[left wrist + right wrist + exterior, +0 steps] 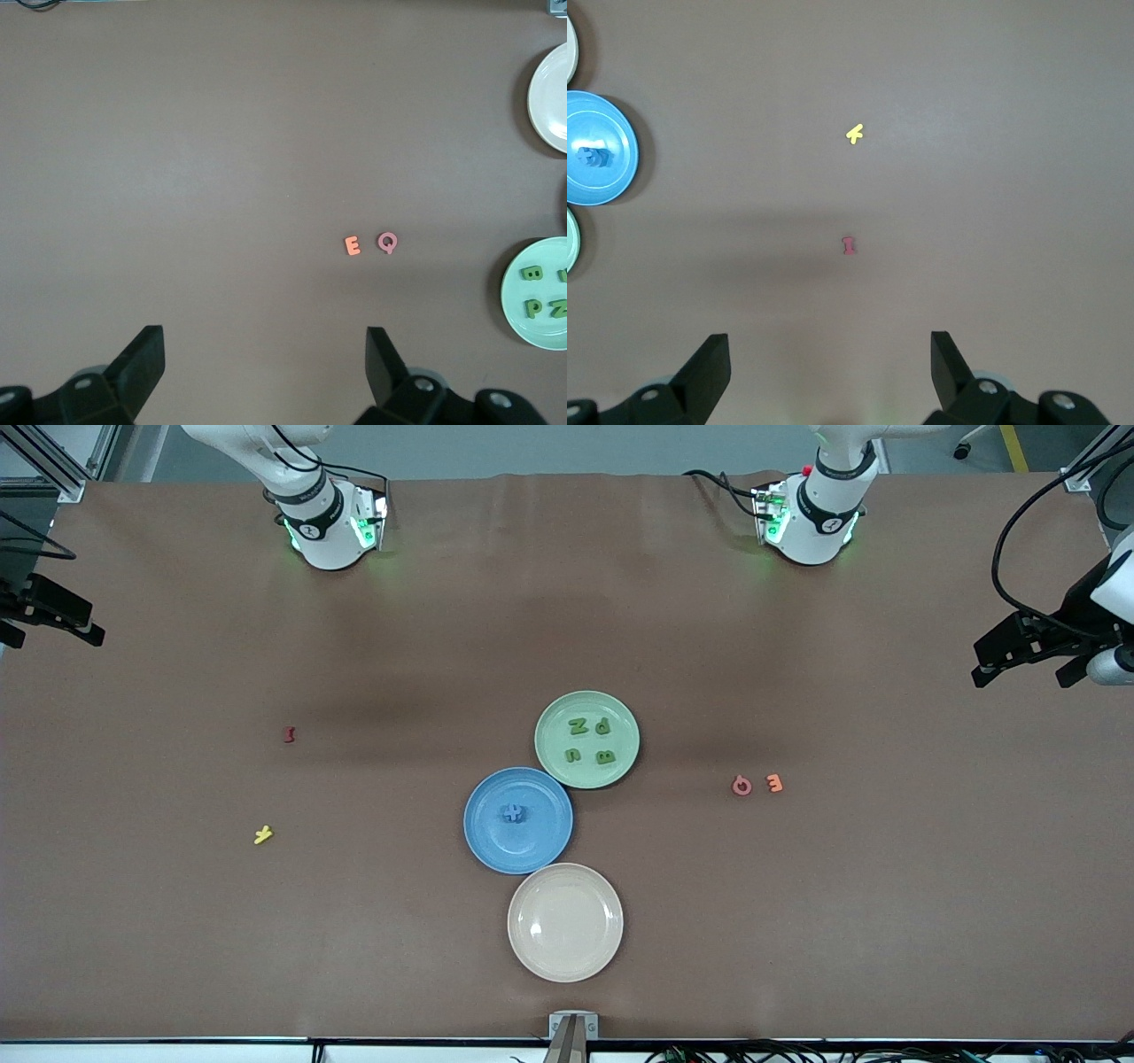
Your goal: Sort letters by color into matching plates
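Note:
The pale green plate (554, 731) holds several green letters (589, 740). Touching it, nearer the front camera, the blue plate (542, 834) holds a small clump of blue letters (512, 812); how many are in it cannot be told. My left gripper (1023, 675) hangs open and empty, high over the left arm's end of the table; its wrist view (264, 332) shows bare table under it and the green plate (514, 292). My right gripper (49, 633) hangs open and empty, high over the right arm's end (828, 336), with the blue plate (607, 177) in its view.
A cream plate (565, 921) sits against the blue plate, nearest the front camera. A pink Q (741, 786) and an orange E (774, 783) lie toward the left arm's end. A red piece (289, 734) and a yellow piece (263, 834) lie toward the right arm's end.

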